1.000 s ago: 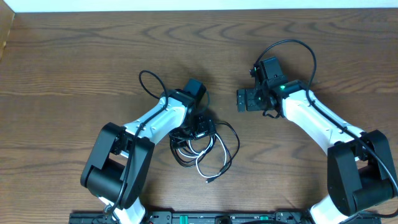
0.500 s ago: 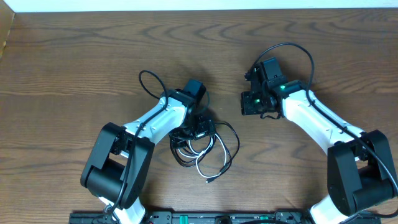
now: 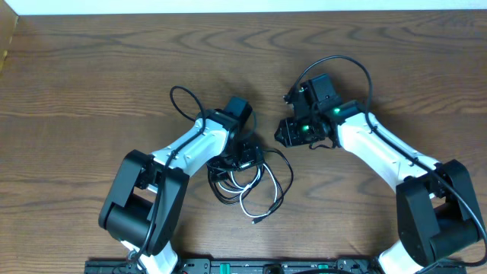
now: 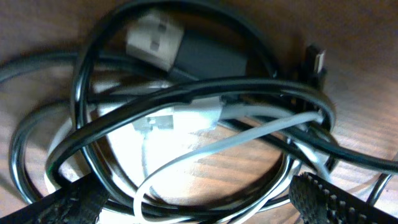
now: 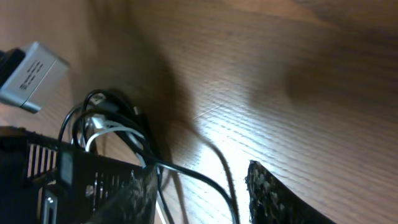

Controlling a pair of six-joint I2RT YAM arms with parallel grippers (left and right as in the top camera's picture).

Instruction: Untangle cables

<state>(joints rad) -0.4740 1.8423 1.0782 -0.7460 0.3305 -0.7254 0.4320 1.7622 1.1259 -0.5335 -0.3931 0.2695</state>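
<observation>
The cables lie in one tangled heap on the wooden table: black loops, a white cord and a black USB plug. My left gripper hovers directly over the heap and is open. In the left wrist view its fingertips straddle the bundle without pinching it. My right gripper sits just to the upper right of the heap, tilted toward it. In the right wrist view it is open, and a black cable loop runs loose beyond its fingertips.
A thicker black arm wire curls beside the left arm, and another arches over the right arm. The table's far edge runs along the top. A wooden edge stands at the far left.
The right gripper has moved left and nearer to the cable heap, tilting as it went, and its jaws stand narrower than a second ago. The left arm and the cables have not moved.
</observation>
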